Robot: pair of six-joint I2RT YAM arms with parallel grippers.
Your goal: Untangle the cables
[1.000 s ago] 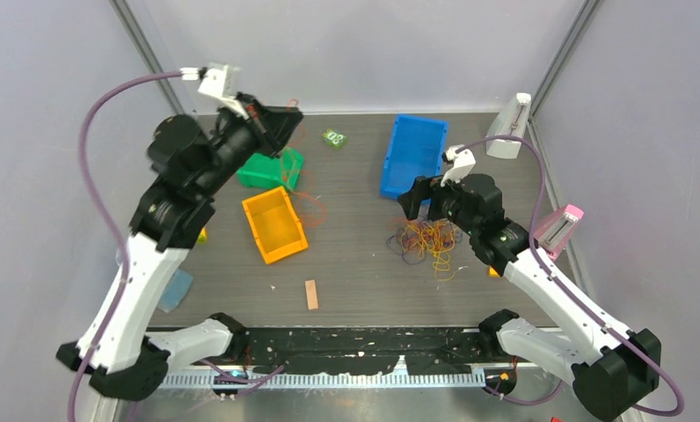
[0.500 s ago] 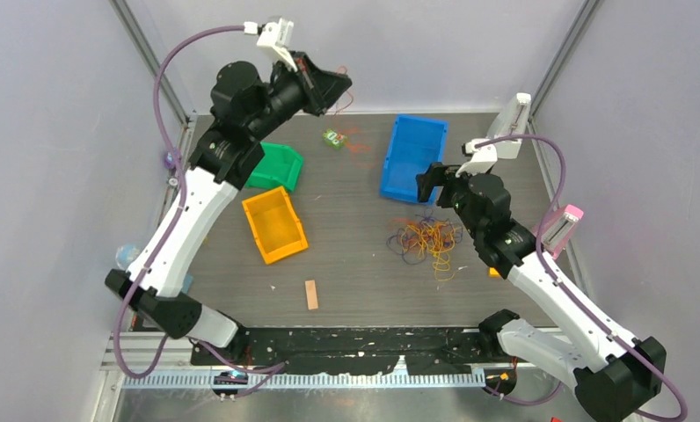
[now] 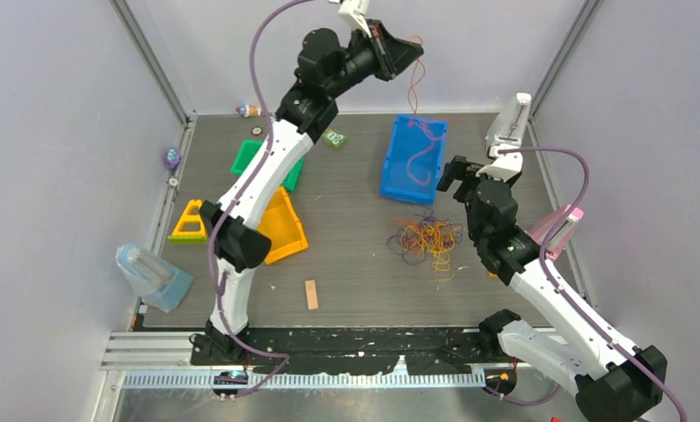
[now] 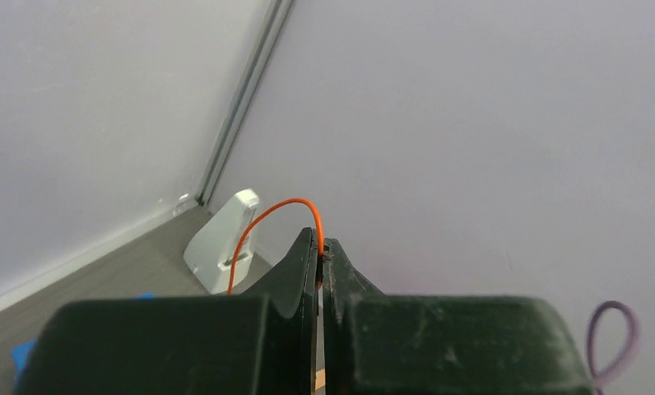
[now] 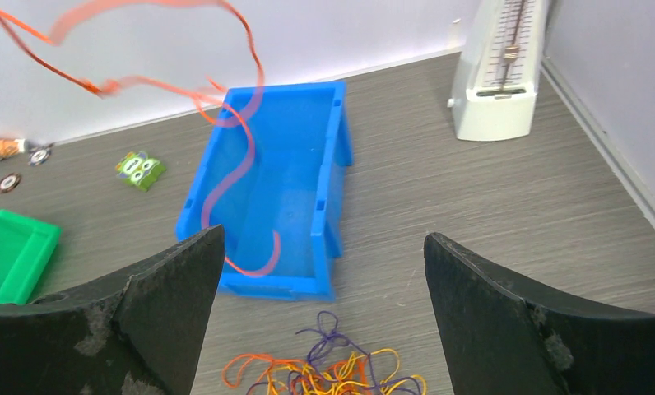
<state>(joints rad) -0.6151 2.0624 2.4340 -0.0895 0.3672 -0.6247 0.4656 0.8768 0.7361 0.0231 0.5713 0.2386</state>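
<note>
High against the far wall, the left gripper [image 4: 320, 247] pinches one orange wire [image 4: 262, 220], its strand dangling over the blue bin [image 3: 390, 167]. Nearer, the right gripper [image 5: 323, 236] hovers wide open above the tangle of cables [image 3: 427, 239], with bare table [image 3: 355, 237] on its right.

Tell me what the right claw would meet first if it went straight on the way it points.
Most likely the near wall of the blue bin, straight ahead of the open right claw. The cable tangle lies lower, probably under that line; depth is unclear.
</note>
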